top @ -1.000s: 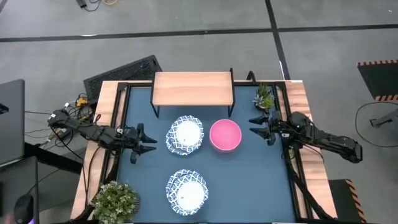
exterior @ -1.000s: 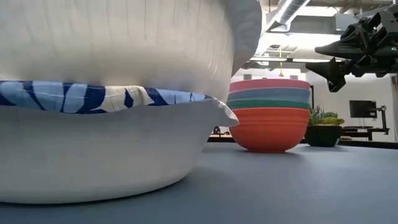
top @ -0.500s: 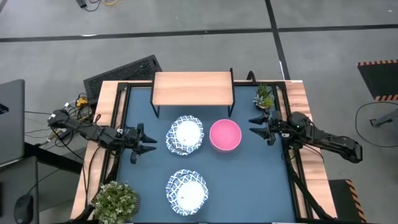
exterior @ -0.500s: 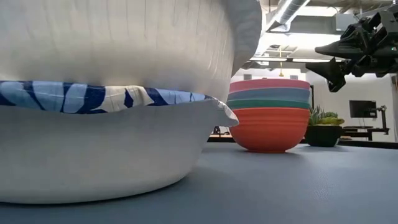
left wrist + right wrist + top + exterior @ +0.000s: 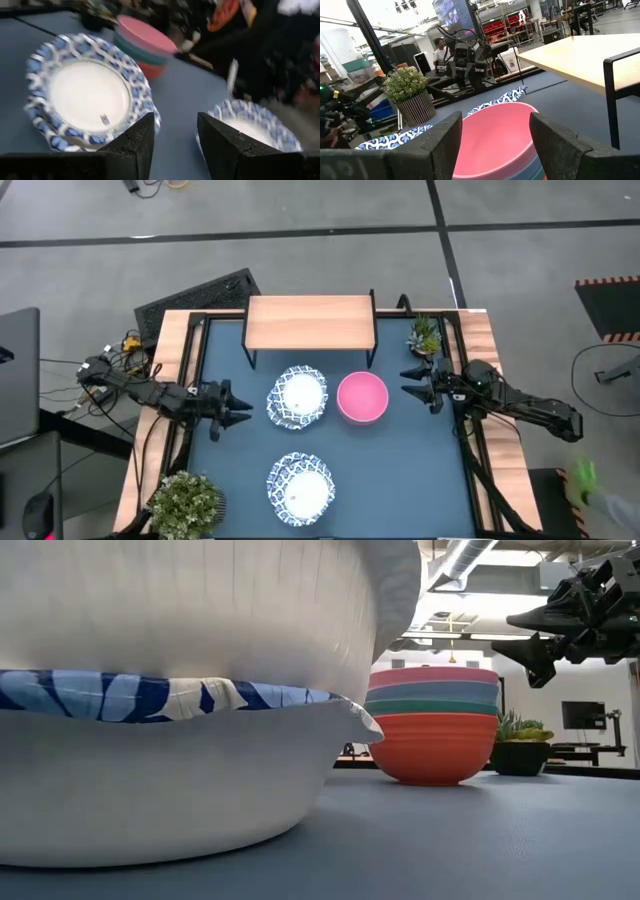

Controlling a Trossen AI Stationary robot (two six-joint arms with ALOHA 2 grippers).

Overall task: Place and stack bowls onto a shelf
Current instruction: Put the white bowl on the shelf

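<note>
A stack of coloured bowls (image 5: 362,397) with the pink one on top stands mid-table; in the low view the stack (image 5: 432,725) shows pink, lavender-blue, green and red. A white blue-rimmed bowl (image 5: 298,396) sits left of it and another (image 5: 300,485) lies nearer, nested in a second bowl in the low view (image 5: 180,690). The shelf (image 5: 310,322) stands by the far edge on its black legs. My left gripper (image 5: 240,418) hovers open, left of the white bowl (image 5: 87,95). My right gripper (image 5: 408,377) hovers open, right of the pink stack (image 5: 495,135).
A small potted plant (image 5: 425,335) stands beside the shelf's right end, and a bushier one (image 5: 185,500) on the near left corner. Bare blue tabletop (image 5: 410,470) lies near right. A green blur (image 5: 585,480) shows on the floor beyond the table's right side.
My left gripper has turned slightly in place. A green blur has appeared on the floor to the right of the table. The bowls and my right arm have kept still.
</note>
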